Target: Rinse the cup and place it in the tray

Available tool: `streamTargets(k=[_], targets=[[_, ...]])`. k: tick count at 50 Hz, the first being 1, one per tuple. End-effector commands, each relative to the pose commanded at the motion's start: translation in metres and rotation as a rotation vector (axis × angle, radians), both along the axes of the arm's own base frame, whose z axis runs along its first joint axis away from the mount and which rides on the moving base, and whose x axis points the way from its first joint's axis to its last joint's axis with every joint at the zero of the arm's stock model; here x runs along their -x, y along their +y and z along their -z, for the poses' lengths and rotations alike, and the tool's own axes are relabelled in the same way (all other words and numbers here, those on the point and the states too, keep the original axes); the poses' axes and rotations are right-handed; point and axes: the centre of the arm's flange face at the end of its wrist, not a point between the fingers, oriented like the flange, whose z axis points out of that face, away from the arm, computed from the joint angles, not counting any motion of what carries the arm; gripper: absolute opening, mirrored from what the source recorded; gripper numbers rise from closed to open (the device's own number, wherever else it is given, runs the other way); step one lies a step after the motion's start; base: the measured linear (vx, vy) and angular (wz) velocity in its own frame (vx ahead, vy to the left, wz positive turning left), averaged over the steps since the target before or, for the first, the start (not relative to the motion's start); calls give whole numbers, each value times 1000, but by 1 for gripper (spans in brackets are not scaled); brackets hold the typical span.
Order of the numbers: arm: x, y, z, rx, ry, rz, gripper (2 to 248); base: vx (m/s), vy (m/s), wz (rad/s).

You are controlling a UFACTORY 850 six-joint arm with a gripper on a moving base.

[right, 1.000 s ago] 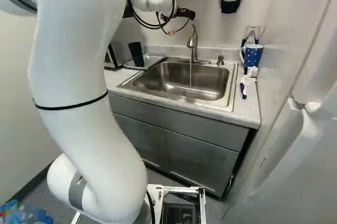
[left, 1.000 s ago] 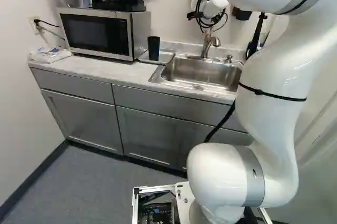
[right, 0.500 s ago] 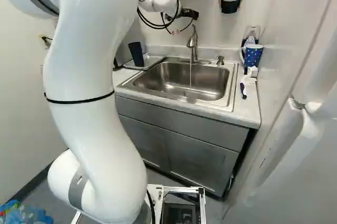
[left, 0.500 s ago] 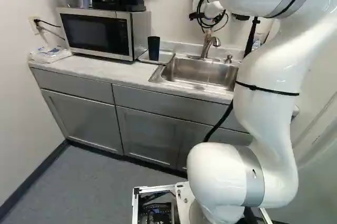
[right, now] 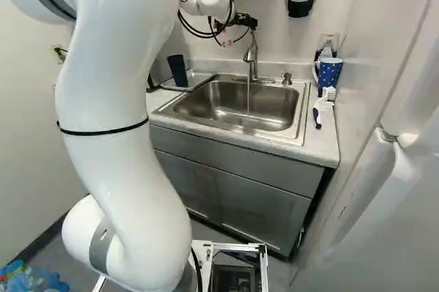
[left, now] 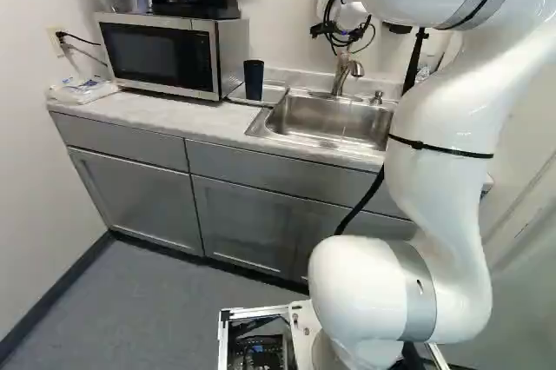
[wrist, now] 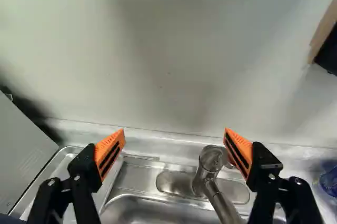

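Apparently the dark tumbler (left: 254, 80) already stands in the tray (left: 276, 93) beside the sink (right: 223, 108), so placing looks done; whether it is rinsed, I cannot tell. Water (right: 248, 99) runs from the faucet (right: 252, 57), probably left to shut off. The gripper (wrist: 175, 133) hangs near it, spread and empty. The microwave (left: 161, 56) crowds the tray; a spotted mug (right: 330, 74) stands across the sink.

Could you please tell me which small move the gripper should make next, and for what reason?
I would probably ease the open gripper toward the faucet's top, perhaps to shut off the water. The dark cup is in the tray, a thin stream runs into the sink, and the wrist view shows the faucet between the spread fingers, nearer one.
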Motion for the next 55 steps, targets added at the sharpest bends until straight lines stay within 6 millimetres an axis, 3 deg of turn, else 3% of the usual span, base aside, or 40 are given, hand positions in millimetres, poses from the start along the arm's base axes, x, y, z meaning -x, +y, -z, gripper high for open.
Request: streamTargets(k=[35, 55], targets=[[19, 5, 3, -13, 60, -2, 247, 0, 0, 0], [19, 5, 3, -13, 62, -2, 247, 0, 0, 0]])
